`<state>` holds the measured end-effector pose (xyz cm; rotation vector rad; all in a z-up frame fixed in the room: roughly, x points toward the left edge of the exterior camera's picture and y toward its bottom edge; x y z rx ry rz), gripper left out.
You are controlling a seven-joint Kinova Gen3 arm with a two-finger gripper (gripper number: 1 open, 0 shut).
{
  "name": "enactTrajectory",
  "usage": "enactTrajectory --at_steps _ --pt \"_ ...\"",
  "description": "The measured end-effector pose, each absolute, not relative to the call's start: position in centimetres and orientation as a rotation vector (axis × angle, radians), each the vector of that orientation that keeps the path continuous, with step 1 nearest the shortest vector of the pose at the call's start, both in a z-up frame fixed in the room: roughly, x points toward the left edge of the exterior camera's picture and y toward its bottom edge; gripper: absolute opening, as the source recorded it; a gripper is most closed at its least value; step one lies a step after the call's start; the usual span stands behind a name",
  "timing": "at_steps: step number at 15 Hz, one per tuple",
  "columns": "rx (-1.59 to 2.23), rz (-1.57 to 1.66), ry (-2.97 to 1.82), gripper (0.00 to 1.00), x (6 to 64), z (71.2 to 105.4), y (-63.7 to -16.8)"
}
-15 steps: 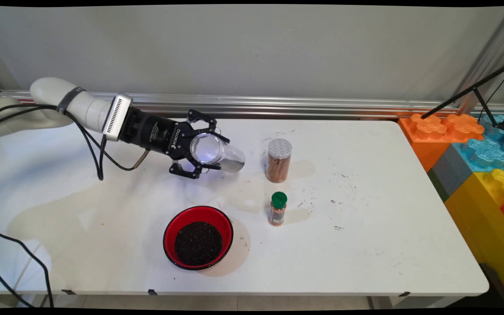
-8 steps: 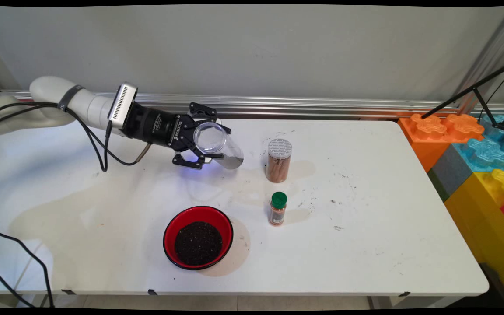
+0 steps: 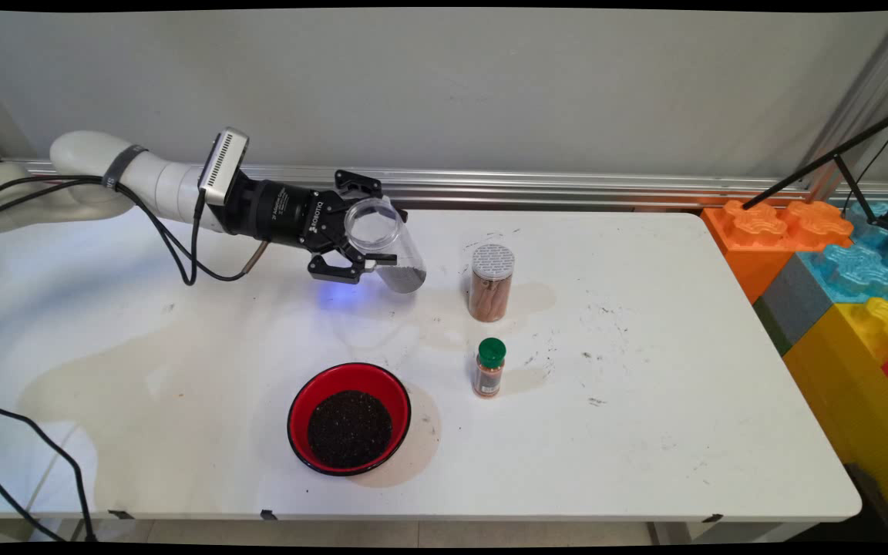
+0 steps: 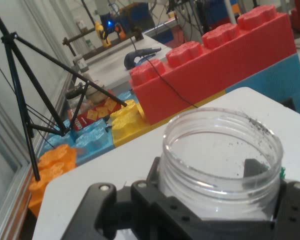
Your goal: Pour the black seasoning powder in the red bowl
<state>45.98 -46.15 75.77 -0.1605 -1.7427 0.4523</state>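
Note:
My gripper (image 3: pixel 363 225) is shut on a clear plastic jar (image 3: pixel 388 245), held tilted above the table's back left part, its open mouth towards the camera and its base low to the right. A little dark powder lies in the jar's bottom. In the hand view the jar (image 4: pixel 222 160) fills the space between the fingers (image 4: pixel 155 200) of the gripper (image 4: pixel 217 197), with dark specks on its inner wall. A red bowl (image 3: pixel 349 418) of dark grounds sits on the table in front of the gripper. To the right of the jar stands a tall jar of cinnamon sticks (image 3: pixel 491 282).
A small spice bottle with a green cap (image 3: pixel 489 368) stands in front of the cinnamon jar. Large toy blocks (image 3: pixel 845 285) are stacked past the table's right edge, with a black tripod (image 3: pixel 860 166) over them. Brownish stains mark the white table (image 3: pixel 644 401). Black cables (image 3: pixel 174 254) hang from the arm.
The gripper has risen and swung back towards the wall with the jar, and the jar has turned more upright.

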Motion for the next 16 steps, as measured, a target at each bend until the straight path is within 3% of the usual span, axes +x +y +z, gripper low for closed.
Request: enactTrajectory --at_steps 16 --pt "0.131 0.359 -1.752 0.0 47.5 75.7 -47.0"
